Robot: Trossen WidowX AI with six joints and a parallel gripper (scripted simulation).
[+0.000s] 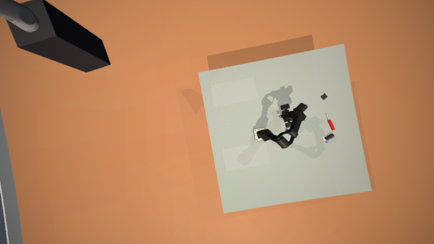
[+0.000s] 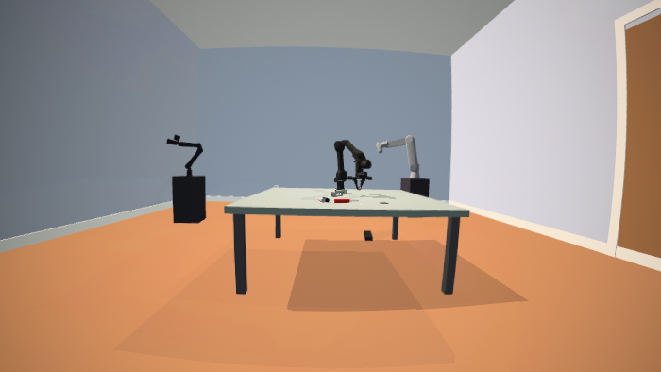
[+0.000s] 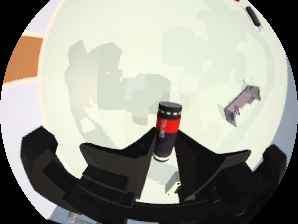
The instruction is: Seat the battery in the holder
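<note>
so the black and red battery [image 3: 167,131] is clamped between the fingers of the gripper [image 1: 286,116] [image 2: 359,183] [image 3: 165,131], and the holder [image 3: 242,105] sits off to one side on the table [image 1: 294,173] [image 2: 347,211], well apart from it, so it's not seated, while further out there's a red-handled screwdriver [image 1: 331,124] [image 2: 342,201] with a small dark square [image 1: 323,96] [image 2: 383,203] near its tip end, all on that same pale tabletop
</note>
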